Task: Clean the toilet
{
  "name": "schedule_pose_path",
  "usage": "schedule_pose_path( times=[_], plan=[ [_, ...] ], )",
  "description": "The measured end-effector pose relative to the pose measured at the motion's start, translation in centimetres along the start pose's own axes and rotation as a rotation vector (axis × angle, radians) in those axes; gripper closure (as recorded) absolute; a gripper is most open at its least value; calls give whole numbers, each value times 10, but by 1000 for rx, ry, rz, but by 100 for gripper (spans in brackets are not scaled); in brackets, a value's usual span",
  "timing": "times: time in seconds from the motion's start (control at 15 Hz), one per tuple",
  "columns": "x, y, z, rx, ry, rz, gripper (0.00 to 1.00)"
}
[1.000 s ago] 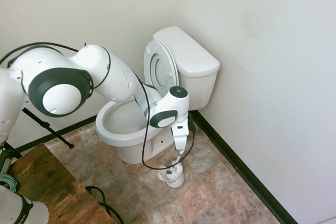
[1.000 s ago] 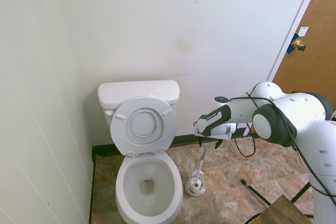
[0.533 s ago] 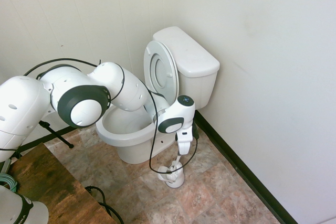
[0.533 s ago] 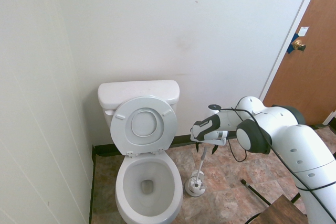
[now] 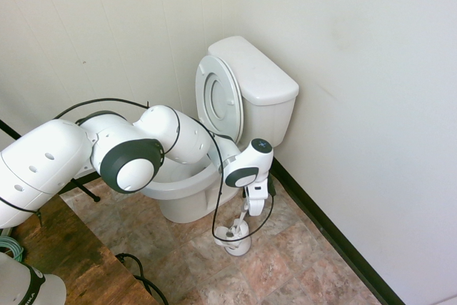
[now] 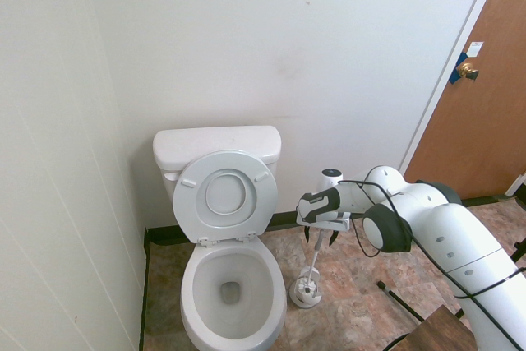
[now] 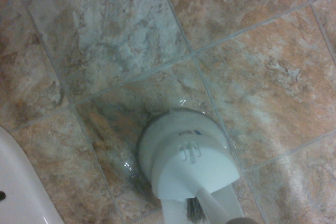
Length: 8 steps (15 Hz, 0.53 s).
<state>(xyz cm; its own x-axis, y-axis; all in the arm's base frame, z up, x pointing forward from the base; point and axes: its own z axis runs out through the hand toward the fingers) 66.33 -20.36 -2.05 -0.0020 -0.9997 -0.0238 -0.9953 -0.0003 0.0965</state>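
Small bathroom with white walls and a marbled brown tile floor (image 6: pixel 370 285). In the second exterior view the toilet (image 6: pixel 226 269) sits at about 9 o'clock from the gripper (image 6: pixel 319 240), seat and lid flipped up against the tank. The gripper points straight down with its jaws spread wide around the brush handle (image 6: pixel 315 257), which rises from the white brush holder (image 6: pixel 306 292) beside the bowl; whether they touch it I can't tell.

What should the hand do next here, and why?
Probably close on the brush handle: the open hand points down at its top, with the brush standing in its holder beside the toilet, whose seat is already up.
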Motion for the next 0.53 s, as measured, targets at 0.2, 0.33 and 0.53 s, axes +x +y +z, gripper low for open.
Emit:
schedule_pose_path(
  times=[0.2,0.33,0.53],
  plan=[
    [-1,-2,3,0,-1,-3,100],
    [-2,-2,4,-1,-2,-3,100],
    [-1,-3,3,2,-1,-3,100]
  ],
)
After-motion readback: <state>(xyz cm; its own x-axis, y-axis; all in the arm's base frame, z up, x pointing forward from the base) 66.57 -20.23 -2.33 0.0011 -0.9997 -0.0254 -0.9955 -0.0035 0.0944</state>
